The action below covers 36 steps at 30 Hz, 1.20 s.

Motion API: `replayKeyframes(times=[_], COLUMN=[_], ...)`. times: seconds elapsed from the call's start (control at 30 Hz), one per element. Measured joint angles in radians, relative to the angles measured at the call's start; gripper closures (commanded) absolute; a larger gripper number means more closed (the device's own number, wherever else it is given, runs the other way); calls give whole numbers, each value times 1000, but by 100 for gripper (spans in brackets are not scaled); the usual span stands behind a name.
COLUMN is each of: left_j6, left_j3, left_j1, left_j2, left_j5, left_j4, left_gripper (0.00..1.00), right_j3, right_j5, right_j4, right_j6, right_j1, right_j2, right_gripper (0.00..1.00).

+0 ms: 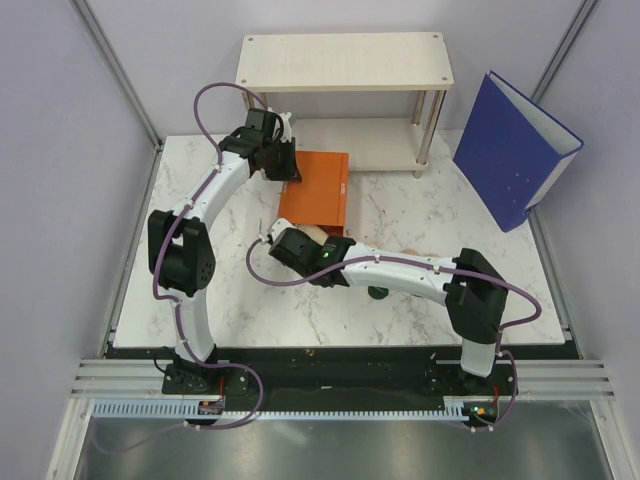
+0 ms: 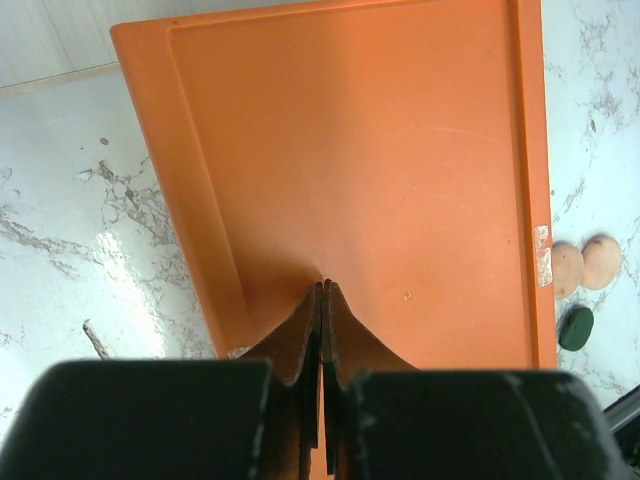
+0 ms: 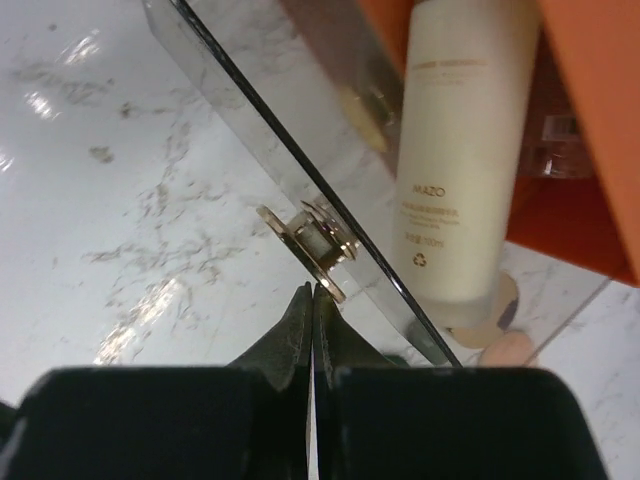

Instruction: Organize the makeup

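Left gripper (image 2: 322, 300) and right gripper (image 3: 312, 303) closed at the orange box (image 1: 318, 190)
The left gripper is over the box's flat top, fingers pressed together on nothing. The right gripper's fingers, also together and empty, sit just beside the gold knob (image 3: 316, 245) of a clear panel (image 3: 230, 100); the cream tube (image 3: 460, 150) lies behind it. Two peach discs (image 2: 568, 268) and a green disc (image 2: 576, 327) rest on the table (image 1: 250, 310) to the box's right

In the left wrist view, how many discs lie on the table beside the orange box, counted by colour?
Peach discs: 2
Dark green disc: 1
Total: 3
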Motion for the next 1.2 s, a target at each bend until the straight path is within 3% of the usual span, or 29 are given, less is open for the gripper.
replayKeyframes(times=[0.27,0.6,0.83,1.2], left_j6=[7,21,23,31], left_j3=[0,0,0,-63], left_j1=[0,1,1,2], left_j2=[0,2,1,-56], left_j5=[0,-5,-5,-31], left_j4=[0,19,19,33], left_gripper=[98,98,98,98], right_j3=[33,104,89,51], right_j5=[169,227,176,-18], right_j4=[100,120,129,191], right_j6=[-35,-77,-100,-51], right_j1=[-46,-101,-112,-191], right_j2=[46,119,98,-107], right_gripper=[100,100,100,100])
